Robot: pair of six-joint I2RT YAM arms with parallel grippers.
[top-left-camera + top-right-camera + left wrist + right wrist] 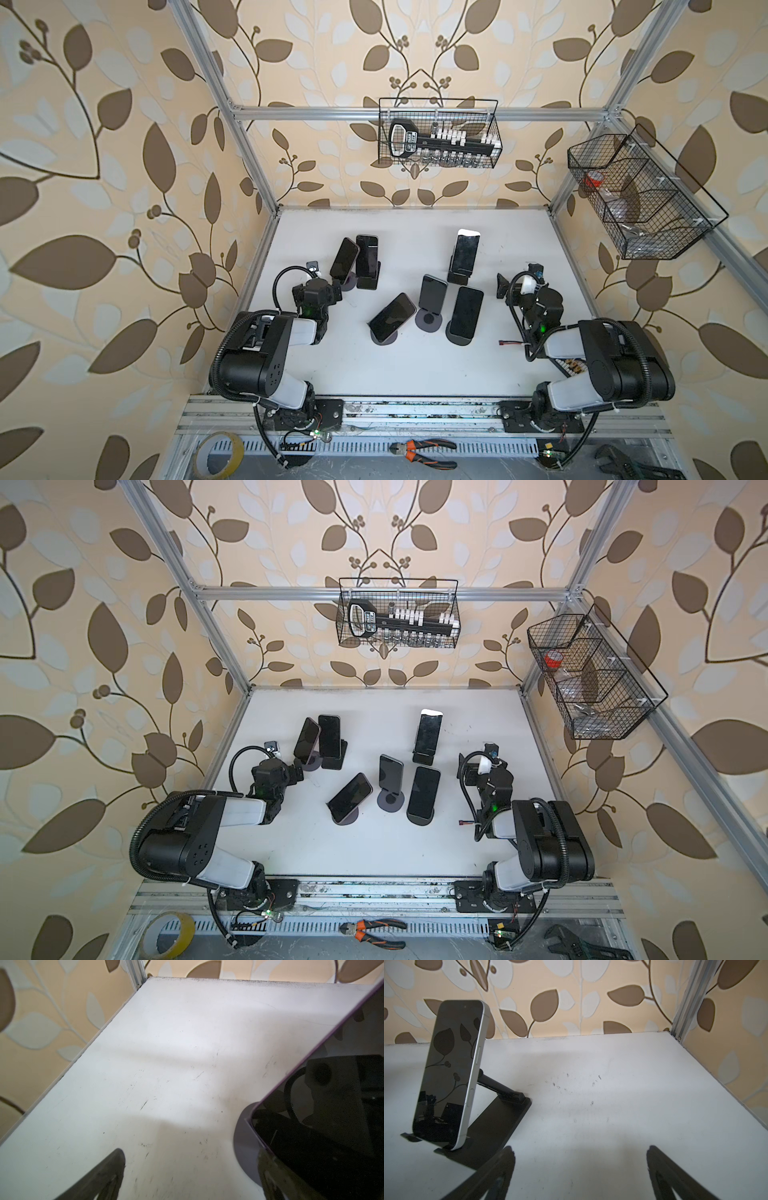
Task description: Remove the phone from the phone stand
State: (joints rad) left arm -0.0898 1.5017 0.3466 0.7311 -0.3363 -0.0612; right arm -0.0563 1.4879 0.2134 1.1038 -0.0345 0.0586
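Observation:
Several dark-screened phones stand on stands on the white table (pixel 415 374). In both top views my left gripper (pixel 336 289) (pixel 297 772) sits low just in front of the far-left, purple-edged phone (pixel 344 259) (pixel 306 737) on a round stand. In the left wrist view this phone (pixel 332 1095) and its round base (pixel 245 1136) lie beside one finger; the left gripper (pixel 192 1155) is open and empty. My right gripper (pixel 504 286) (pixel 581 1150) is open over bare table. A white-edged phone (pixel 450 1072) leans on a black folding stand (pixel 496 1120) off to its side.
Other phones on stands fill the table's middle (pixel 432 291) (pixel 392 316) (pixel 466 311) (pixel 366 255). Wire baskets (pixel 440 133) (pixel 640 199) hang on the frame. A small red-tipped cable (pixel 513 343) lies by the right arm. Tape (pixel 220 455), pliers (pixel 424 451) and a wrench rest on the front rail.

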